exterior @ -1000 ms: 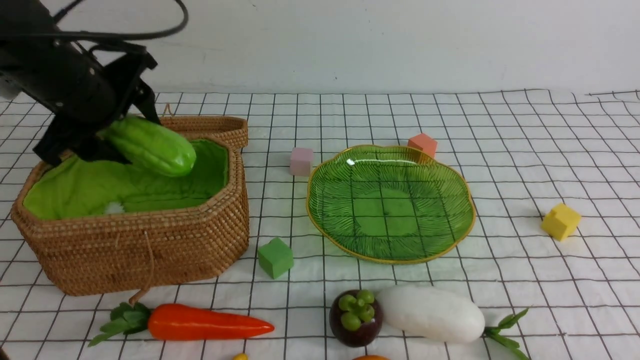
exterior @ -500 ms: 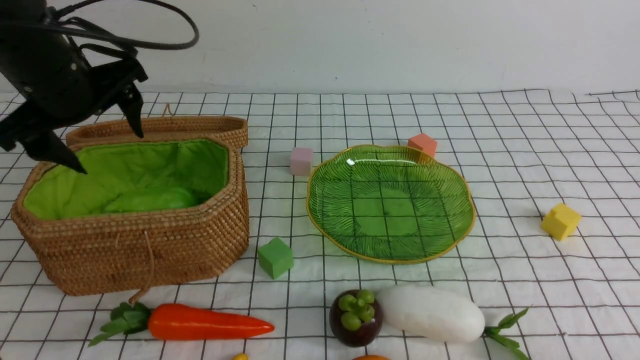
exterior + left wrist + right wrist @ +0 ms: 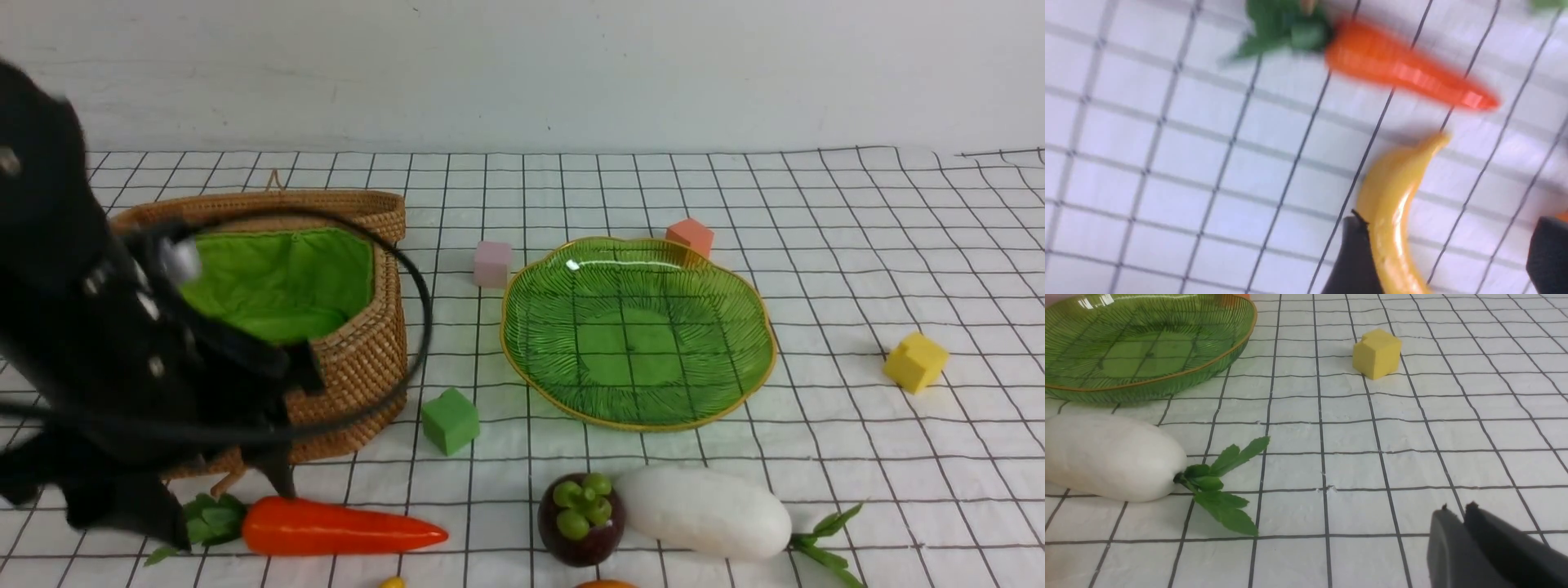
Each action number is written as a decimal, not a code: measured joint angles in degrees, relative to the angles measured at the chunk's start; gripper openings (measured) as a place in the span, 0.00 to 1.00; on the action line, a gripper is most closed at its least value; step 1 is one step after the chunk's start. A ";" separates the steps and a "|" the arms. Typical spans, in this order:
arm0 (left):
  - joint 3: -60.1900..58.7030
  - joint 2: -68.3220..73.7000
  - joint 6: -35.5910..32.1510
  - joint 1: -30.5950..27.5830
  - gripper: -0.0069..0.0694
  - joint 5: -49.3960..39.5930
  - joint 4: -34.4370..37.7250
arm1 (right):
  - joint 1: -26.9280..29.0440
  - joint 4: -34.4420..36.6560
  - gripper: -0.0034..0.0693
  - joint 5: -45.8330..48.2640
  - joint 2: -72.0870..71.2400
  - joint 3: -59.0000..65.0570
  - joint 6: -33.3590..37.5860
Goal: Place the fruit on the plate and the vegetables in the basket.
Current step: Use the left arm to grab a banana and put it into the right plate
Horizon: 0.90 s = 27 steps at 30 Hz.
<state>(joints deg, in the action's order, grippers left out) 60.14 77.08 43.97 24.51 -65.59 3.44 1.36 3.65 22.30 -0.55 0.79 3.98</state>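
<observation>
My left gripper (image 3: pixel 229 513) is open and well above the cloth in front of the basket (image 3: pixel 359 351), over the banana. In the left wrist view the carrot (image 3: pixel 1404 73) lies beyond the fingers (image 3: pixel 1351 261), and the yellow banana (image 3: pixel 1392 212) runs along the inner side of one finger. The purple mangosteen (image 3: pixel 581 518) and the white radish (image 3: pixel 706 513) lie side by side near the front edge. The green plate (image 3: pixel 637 331) holds nothing. My right gripper (image 3: pixel 1457 508) is shut over bare cloth, apart from the radish (image 3: pixel 1110 457).
Foam cubes stand around: green (image 3: pixel 449 420) beside the basket, pink (image 3: pixel 492 263) and orange (image 3: pixel 691 235) behind the plate, yellow (image 3: pixel 916 362) to its right. A sliver of the mango (image 3: pixel 604 585) shows at the bottom edge. My left arm covers the basket's left half.
The left gripper let the cucumber fall into the basket. It then swung from above the basket down to the front of it, over the banana. The right side is unchanged.
</observation>
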 joint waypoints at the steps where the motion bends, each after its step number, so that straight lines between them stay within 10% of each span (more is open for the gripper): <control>1: -3.10 0.33 1.18 2.74 0.77 2.51 0.27 | 0.00 0.00 0.16 0.00 0.00 0.00 0.00; 11: -11.07 14.68 8.08 11.54 0.77 19.47 0.24 | 0.00 0.00 0.18 0.00 0.00 0.00 0.00; 17: -11.00 19.60 6.17 11.54 0.71 20.93 0.46 | 0.00 0.00 0.19 0.00 0.00 0.00 0.00; 21: -11.06 18.02 4.34 11.54 0.49 20.86 0.80 | 0.00 0.00 0.20 0.00 0.00 0.00 0.00; 27: -6.36 11.95 2.22 11.54 0.50 16.74 0.09 | 0.00 0.00 0.20 0.00 0.00 0.00 0.00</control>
<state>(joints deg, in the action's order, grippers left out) 53.79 89.02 46.19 36.05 -48.86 3.52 1.36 3.65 22.30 -0.55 0.79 3.98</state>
